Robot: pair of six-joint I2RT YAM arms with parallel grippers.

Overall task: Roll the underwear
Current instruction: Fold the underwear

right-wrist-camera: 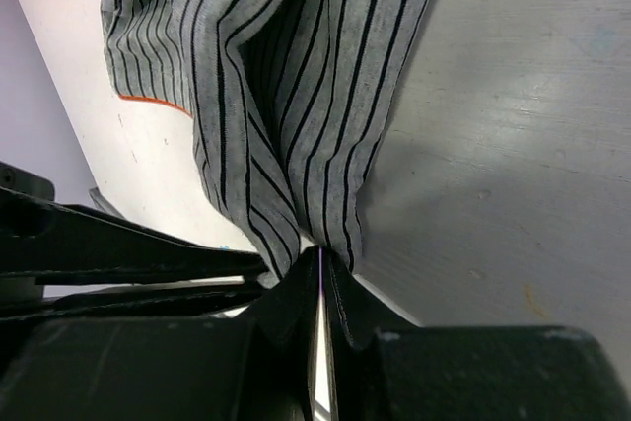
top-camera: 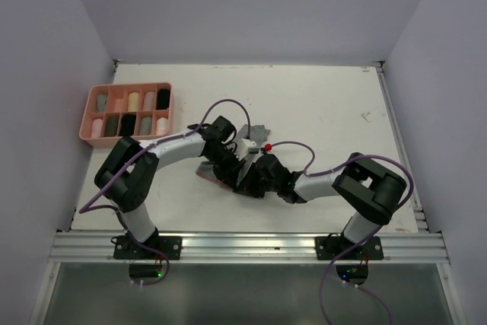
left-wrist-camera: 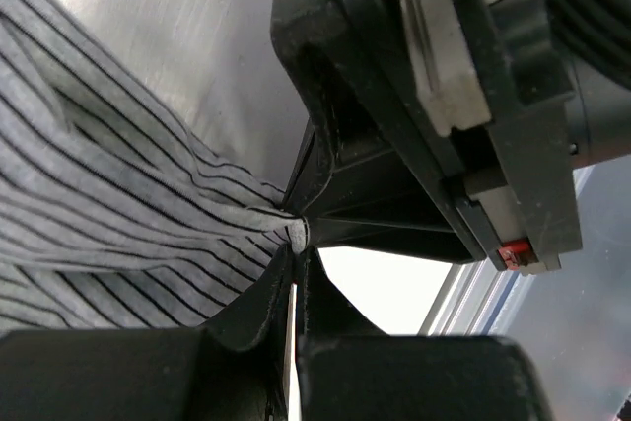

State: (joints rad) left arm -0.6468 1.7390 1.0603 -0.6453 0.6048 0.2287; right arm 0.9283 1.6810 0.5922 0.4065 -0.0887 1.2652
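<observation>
Left wrist view shows the left hand [left-wrist-camera: 296, 236] pinching an edge of the grey striped underwear [left-wrist-camera: 118, 184], the right hand [right-wrist-camera: 320, 265] gripping just beside. Mid desk [top-camera: 319, 104], it runs from both toward the far side

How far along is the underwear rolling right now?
Done: rolls sit in most compartments of the tray. In hand: left gripper and right gripper both pinch the striped underwear, loose and creased, not yet rolled. Remaining: roll it and, likely, tray it.
</observation>
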